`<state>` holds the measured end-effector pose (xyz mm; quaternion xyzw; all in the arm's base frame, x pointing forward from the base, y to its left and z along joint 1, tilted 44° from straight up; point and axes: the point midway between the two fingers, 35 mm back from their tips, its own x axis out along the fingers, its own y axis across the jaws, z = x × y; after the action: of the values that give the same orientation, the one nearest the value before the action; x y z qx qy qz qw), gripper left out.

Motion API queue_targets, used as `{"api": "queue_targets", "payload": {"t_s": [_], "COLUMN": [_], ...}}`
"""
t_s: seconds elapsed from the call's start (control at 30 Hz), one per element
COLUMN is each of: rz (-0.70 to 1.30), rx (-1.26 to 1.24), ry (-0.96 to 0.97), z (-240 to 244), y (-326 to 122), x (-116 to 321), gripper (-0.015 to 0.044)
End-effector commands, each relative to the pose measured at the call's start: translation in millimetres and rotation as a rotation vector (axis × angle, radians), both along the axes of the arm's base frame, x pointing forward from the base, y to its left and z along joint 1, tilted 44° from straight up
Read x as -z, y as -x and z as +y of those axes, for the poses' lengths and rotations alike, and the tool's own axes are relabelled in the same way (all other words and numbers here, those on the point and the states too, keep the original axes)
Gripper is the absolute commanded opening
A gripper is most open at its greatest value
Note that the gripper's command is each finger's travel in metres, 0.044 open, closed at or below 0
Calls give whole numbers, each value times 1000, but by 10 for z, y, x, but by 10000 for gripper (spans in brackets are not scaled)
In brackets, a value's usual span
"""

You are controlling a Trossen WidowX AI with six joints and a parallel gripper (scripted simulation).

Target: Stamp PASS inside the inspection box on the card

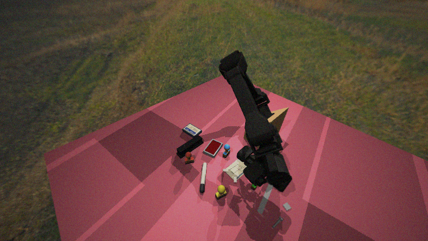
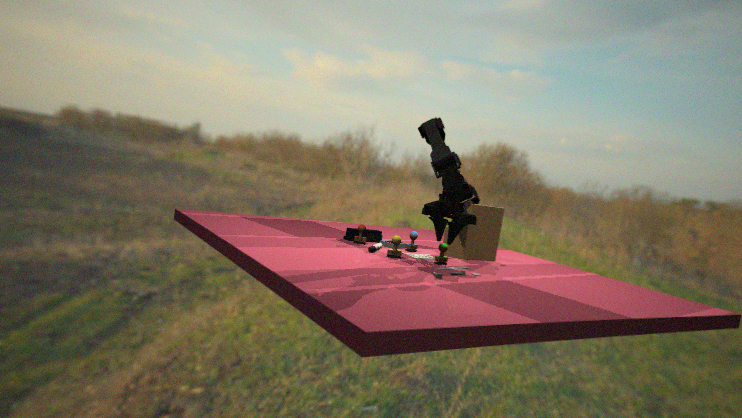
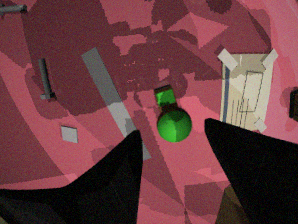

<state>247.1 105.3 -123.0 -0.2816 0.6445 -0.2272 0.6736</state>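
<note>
My gripper point(image 2: 445, 241) point(image 3: 172, 130) is open and empty, above the green-knobbed stamp point(image 1: 254, 185) point(image 2: 442, 247) point(image 3: 174, 126). In the wrist view the green knob shows between the fingertips. That stamp stands upright on the bench. The cream card point(image 1: 235, 169) point(image 2: 419, 255) point(image 3: 236, 75) lies taped beside it, with an outlined box visible in the wrist view. The red ink pad point(image 1: 213, 147) lies beyond the card. Yellow point(image 1: 221, 189) point(image 2: 396, 240), blue point(image 1: 226, 147) point(image 2: 413, 235) and red point(image 1: 188, 155) point(image 2: 361, 227) stamps stand around. No stamp's wording is readable.
A grey strip point(image 1: 263, 200) point(image 3: 106, 89), a bolt point(image 1: 277, 222) point(image 3: 45, 80) and a grey square point(image 1: 286, 206) point(image 3: 69, 134) lie near the green stamp. A white pen point(image 1: 203, 174), a black block point(image 1: 189, 146) and a small labelled box point(image 1: 192, 129) lie farther off. A tan panel point(image 2: 485, 233) stands behind.
</note>
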Motion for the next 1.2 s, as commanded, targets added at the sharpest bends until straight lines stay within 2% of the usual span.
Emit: {"api": "queue_targets", "payload": {"t_s": [0.0,0.9,1.0,1.17], "rz": [5,4,1,1], "rx": [-2,-2,2,2], "ry": [7,10,6,6], "z": [-66,-337,-312,-312], "y": [3,6,2,2], "x": [50,315,305,305], "gripper": [218,218,139,106]}}
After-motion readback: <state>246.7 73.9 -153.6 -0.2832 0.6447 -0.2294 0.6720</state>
